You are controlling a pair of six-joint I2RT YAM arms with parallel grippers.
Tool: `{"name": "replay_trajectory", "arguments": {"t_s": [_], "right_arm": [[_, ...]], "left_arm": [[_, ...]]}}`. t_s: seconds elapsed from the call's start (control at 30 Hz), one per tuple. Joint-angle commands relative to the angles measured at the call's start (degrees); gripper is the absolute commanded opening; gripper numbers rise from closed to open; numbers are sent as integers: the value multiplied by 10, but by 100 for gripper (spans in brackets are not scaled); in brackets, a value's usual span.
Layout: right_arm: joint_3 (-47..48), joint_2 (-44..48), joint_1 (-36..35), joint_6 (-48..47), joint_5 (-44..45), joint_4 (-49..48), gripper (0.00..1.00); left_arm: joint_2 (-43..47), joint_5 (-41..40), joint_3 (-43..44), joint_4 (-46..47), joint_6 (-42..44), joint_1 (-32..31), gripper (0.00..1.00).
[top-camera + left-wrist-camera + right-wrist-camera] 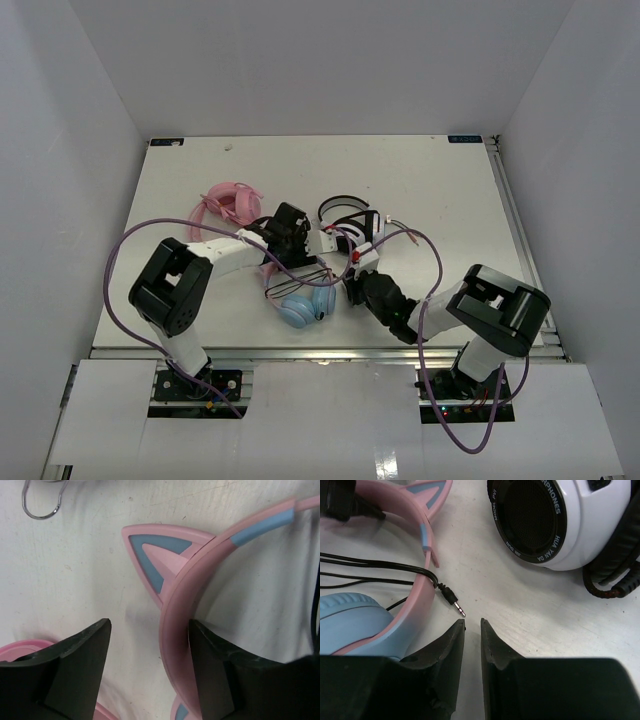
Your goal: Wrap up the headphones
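Note:
The headphones [305, 305] lie in the middle of the table, with light blue ear cups [350, 625] and a pink headband [175, 630] with a cat ear [160, 555]. My left gripper [150, 625] is open wide astride the headband, which rests against the right finger [215, 670]. It also shows in the top view [286, 248]. The thin dark cable [370, 566] crosses the headband and ends in a jack plug [452, 599]. My right gripper [472, 622] is low over the table just to the right of the plug, its jaws a narrow gap apart with nothing between them. In the top view it [353, 282] sits right of the ear cups.
The all-pink headphones [230, 205] lie at the back left, with an edge in the left wrist view [20, 650]. The white-and-black headphones [350, 215] lie behind the right gripper, one cup close ahead [580, 520]. A thin grey wire loop [42, 507] lies ahead of the left gripper.

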State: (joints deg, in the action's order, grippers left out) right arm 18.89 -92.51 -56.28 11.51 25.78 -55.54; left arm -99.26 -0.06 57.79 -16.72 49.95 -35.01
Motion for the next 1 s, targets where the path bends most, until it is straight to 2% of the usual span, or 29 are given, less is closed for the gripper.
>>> {"name": "replay_trajectory", "arguments": {"t_s": [0.0, 0.07, 0.1, 0.43, 0.6, 0.8, 0.97], "right_arm": [[15, -5, 2, -5, 16, -27, 26], [13, -1, 3, -4, 18, -24, 26], [11, 1, 2, -2, 18, -22, 26], [4, 43, 2, 2, 23, 17, 27], [1, 94, 2, 8, 22, 60, 27], [9, 158, 2, 15, 24, 116, 26], [28, 212, 1, 18, 19, 188, 27]], "left_arm": [[25, 20, 1, -14, -10, 4, 82], [31, 19, 0, -12, -11, 4, 96], [32, 18, 0, -11, -12, 4, 98], [42, 9, 25, 6, -64, 6, 98], [43, -48, 68, 19, -149, 11, 98], [56, -47, 92, -24, -180, 15, 98], [75, -40, 134, -73, -259, 17, 98]]}}
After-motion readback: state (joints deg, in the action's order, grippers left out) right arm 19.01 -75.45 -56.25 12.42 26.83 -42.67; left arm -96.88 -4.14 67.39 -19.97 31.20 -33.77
